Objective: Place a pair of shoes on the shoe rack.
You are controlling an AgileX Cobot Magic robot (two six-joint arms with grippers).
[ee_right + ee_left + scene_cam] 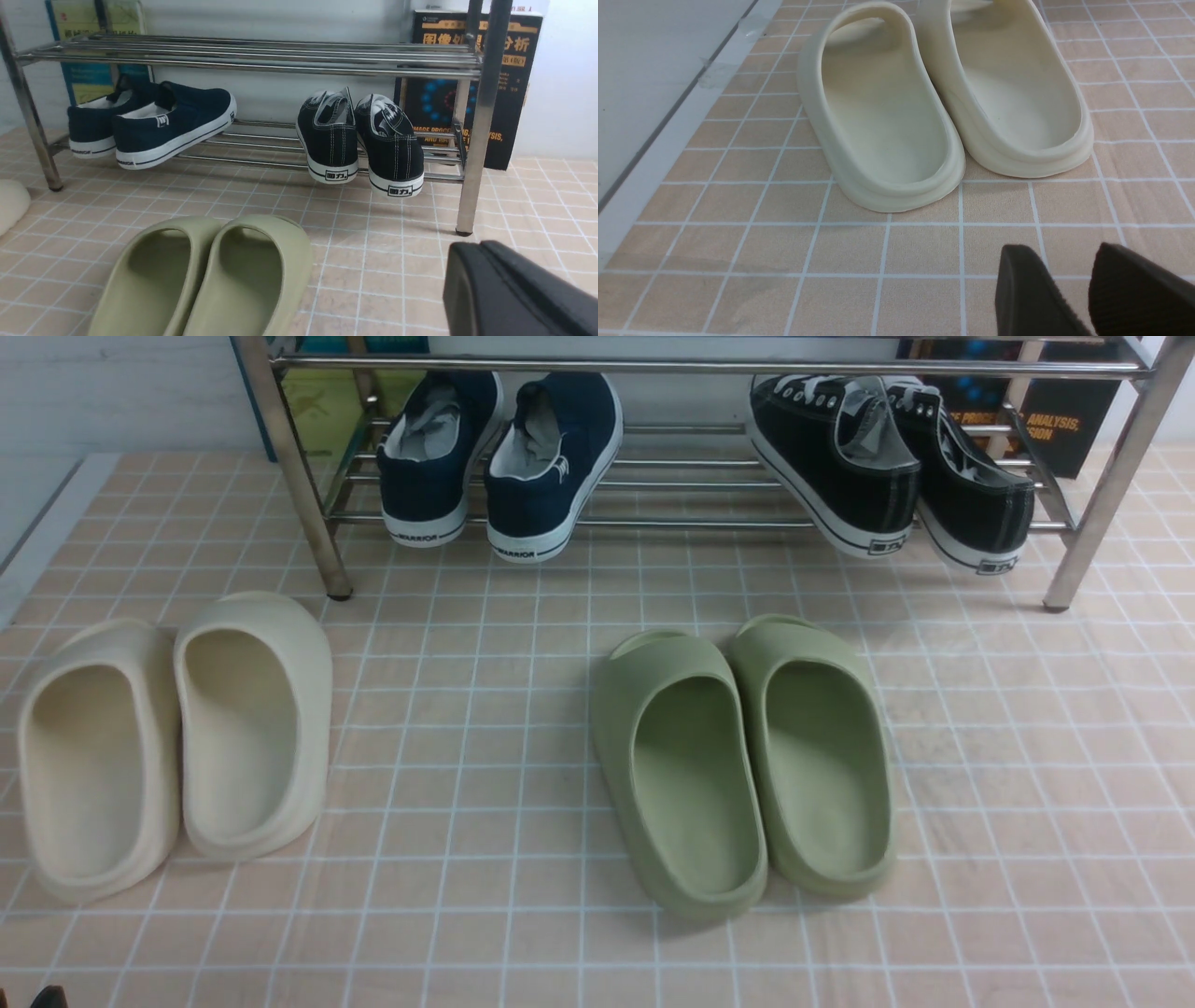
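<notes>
Nearest you, the left gripper (1069, 289) shows two dark fingers with a narrow gap between them, holding nothing, just short of the heels of the cream slides (943, 102). You see the dark fingers of the right gripper (509, 294) together, and it stands fully closed. Take the shoe rack (695, 366) as your landmark: the black sneakers (887, 467) rest on its lower rails at the right end, heels tilted out over the front rail. The navy sneakers (504, 457) sit on the same rails at the left end. The green slides (742, 761) lie on the tiled floor (467, 709) in front of the rack.
</notes>
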